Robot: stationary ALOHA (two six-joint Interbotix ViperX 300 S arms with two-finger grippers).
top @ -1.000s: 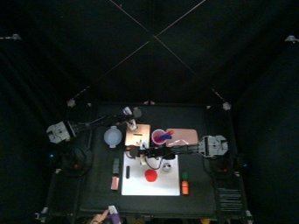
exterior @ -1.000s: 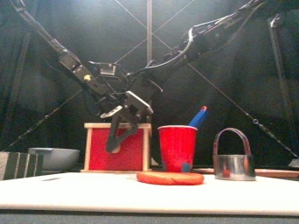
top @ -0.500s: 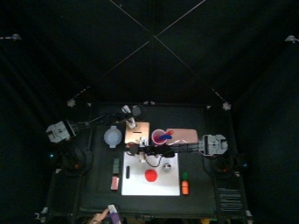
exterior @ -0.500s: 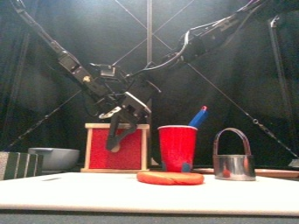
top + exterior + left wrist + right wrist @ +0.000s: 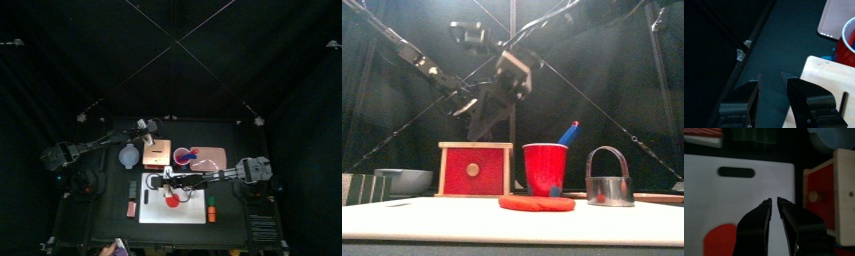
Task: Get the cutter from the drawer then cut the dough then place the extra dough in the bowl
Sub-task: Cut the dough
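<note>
Right gripper [image 5: 774, 201], fingers pinched nearly together, hangs over the white cutting board [image 5: 744, 198]; red dough [image 5: 536, 203] lies low centre, metal cutter [image 5: 611, 186] lower right. Left gripper [image 5: 772, 77] shows fingers slightly apart.

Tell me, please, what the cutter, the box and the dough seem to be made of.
Cutter: apparently metal, shiny, its band catching bright reflections.
Box: pale wood, seemingly unvarnished, with a matte red drawer front.
Dough: probably soft modelling clay, red and matte, with rounded, uneven edges.
</note>
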